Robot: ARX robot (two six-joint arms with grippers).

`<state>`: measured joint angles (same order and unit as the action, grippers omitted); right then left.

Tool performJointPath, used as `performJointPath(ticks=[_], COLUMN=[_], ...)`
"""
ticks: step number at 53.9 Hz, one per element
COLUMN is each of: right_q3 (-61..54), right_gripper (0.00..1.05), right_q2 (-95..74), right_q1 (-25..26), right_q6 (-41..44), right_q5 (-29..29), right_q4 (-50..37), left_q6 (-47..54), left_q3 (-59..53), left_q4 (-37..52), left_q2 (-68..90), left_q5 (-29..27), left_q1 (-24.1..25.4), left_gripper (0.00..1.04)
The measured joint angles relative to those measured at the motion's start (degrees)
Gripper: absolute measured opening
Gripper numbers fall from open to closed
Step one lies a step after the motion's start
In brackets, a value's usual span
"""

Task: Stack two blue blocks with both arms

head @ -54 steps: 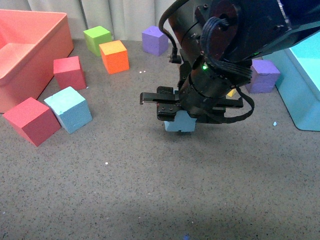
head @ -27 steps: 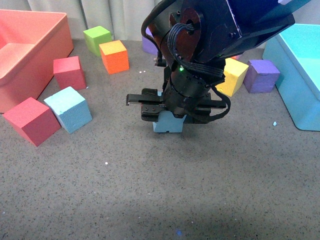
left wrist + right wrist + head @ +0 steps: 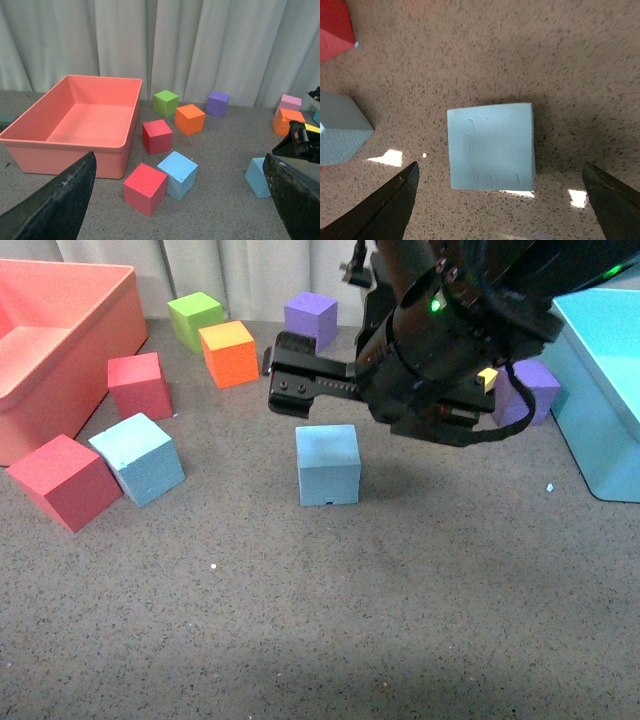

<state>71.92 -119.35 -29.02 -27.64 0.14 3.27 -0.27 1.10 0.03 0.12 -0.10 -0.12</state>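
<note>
Well, the right gripper [image 3: 500, 167] hangs open above one blue block [image 3: 328, 464]. Its fingers [image 3: 385, 210] are spread wide to either side and touch nothing. The right wrist view looks straight down on the block's top face, which shows faint dents, with bare table [image 3: 570, 60] between it and each finger. That block sits flat on the grey speckled table near the middle of the front view, alone, with the right arm [image 3: 450, 330] looming over and behind it. The second blue block [image 3: 137, 458] rests well to its left, turned at an angle, just beside a red cube [image 3: 62, 480] and in front of another red cube [image 3: 139, 385]; whether the nearer red cube touches it I cannot tell. The two blue blocks are well apart, neither on top of the other. The left gripper [image 3: 180, 156] is likewise spread and empty: its fingers [image 3: 55, 205] frame the left wrist view, which looks across the table at a salmon bin [image 3: 65, 157], the cubes and a pale curtain [image 3: 150, 40]. Further back stand a green cube [image 3: 195, 318], an orange cube [image 3: 229, 352] and a purple cube [image 3: 310, 320]. Another purple cube [image 3: 538, 390] lies by the turquoise bin [image 3: 590, 430] on the right, and a yellow cube [image 3: 487, 377] peeks out behind the arm.
</note>
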Motion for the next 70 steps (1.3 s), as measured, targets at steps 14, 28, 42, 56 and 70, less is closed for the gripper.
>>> performJointPath(ticks=[14,28,42,56,70], right_q3=[-36.63,-55.41,-63.8,-68.65,-70.82], right_gripper=[0.47,0.01,0.01,0.01,0.01], right_q2=[9.03,27.45,47.19,62.58,74.01], right_q1=[6.03,14.36,20.17,23.67,28.83], right_q6=[24.79,27.65,27.63,27.63,27.63], right_q5=[22.03,14.01,8.66,5.14,0.15], right_q4=[-73.61,-77.13,-65.44,-55.71,-46.58], left_q6=[0.0,0.0,0.0,0.0,0.0], left_q3=[0.0,0.0,0.0,0.0,0.0], left_q4=[-0.02,-0.02,-0.02,-0.02,-0.02], left_q2=[-0.02,-0.02,-0.02,-0.02,-0.02], left_q5=[-0.09,-0.02,-0.04,-0.04,-0.04], left_q1=[0.0,0.0,0.02,0.0,0.0], left_gripper=[0.98,0.98,0.98,0.98,0.98])
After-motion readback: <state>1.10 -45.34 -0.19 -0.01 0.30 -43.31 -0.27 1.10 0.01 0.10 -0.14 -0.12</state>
